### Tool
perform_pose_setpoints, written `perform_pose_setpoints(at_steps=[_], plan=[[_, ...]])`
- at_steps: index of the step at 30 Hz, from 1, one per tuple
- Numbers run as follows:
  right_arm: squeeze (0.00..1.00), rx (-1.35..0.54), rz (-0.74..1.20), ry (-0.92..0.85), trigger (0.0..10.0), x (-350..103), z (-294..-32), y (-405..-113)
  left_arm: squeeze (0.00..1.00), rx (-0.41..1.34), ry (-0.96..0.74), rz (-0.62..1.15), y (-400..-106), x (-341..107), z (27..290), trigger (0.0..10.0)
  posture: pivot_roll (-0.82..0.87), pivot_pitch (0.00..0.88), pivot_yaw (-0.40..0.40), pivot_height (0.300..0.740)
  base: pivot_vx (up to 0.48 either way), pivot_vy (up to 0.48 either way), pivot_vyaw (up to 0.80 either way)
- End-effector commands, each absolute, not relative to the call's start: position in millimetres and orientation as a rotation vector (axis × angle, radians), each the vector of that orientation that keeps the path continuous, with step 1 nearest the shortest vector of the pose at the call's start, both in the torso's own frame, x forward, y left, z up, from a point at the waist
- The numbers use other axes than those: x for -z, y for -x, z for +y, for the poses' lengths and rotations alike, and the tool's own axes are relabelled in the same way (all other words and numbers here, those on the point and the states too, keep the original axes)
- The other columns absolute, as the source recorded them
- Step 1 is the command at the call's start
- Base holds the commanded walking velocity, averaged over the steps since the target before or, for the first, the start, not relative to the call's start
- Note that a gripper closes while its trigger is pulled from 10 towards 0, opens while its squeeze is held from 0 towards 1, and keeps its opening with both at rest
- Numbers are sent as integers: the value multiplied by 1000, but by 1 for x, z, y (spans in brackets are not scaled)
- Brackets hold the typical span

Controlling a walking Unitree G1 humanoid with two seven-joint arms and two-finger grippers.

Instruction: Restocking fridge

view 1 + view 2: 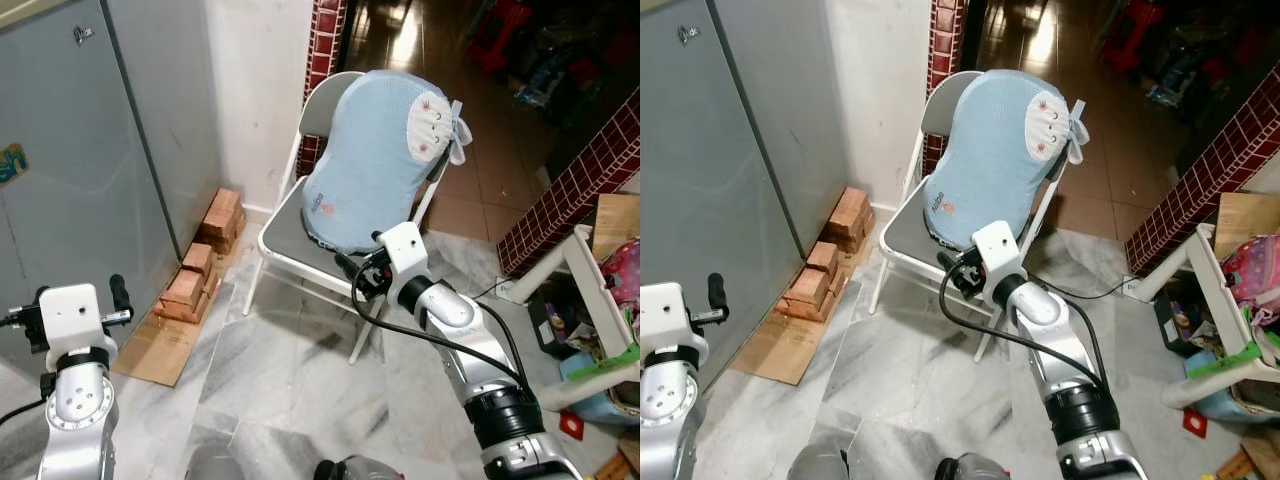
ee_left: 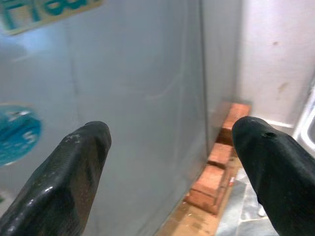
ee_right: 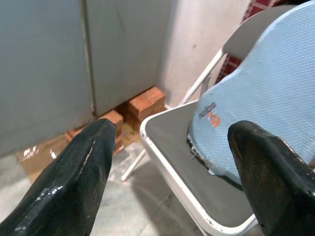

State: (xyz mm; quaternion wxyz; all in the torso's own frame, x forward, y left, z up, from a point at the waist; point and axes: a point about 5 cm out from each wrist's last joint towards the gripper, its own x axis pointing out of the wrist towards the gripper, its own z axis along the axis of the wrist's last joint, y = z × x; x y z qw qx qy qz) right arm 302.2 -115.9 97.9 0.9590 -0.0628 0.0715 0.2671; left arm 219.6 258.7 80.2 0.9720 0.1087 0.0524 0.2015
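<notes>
Both grippers spread and empty: left gripper [image 2: 167,172] facing closed grey steel fridge [image 1: 70,180], right gripper [image 3: 172,172] beside fridge, over white folding chair [image 1: 300,255]; likely snag on chair frame.

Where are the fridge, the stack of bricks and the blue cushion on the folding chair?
fridge [image 1: 70,190]: left eye view, on its grey door.
bricks [image 1: 222,214]: left eye view, top of the stack by the wall.
blue cushion [image 1: 370,170]: left eye view, middle of its mesh face.
</notes>
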Motion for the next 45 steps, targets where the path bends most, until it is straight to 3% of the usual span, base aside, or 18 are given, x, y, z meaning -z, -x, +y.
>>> perform_pose_setpoints(at_steps=[1, 9, 24, 45], plan=[[0, -504, 144, 126, 10000, -99, -124, -300, 0, -358, -202, 122, -224, -78, 252, 10000, 78, 59, -90, 740, 0, 274, 0], [0, -440, 168, 90, 10000, -96, -132, -300, 0, -288, -180, 129, -229, -75, 234, 10000, 64, 61, -81, 740, 0, 480, 0], [0, -411, 162, 66, 10000, -98, -135, -302, 0, -282, -162, 132, -232, -75, 230, 10000, 68, 53, -79, 740, 0, 480, 0], [0, -399, 157, 51, 10000, -98, -135, -301, 0, -337, -168, 134, -237, -76, 243, 10000, 67, 50, -71, 740, 0, 480, 0]])
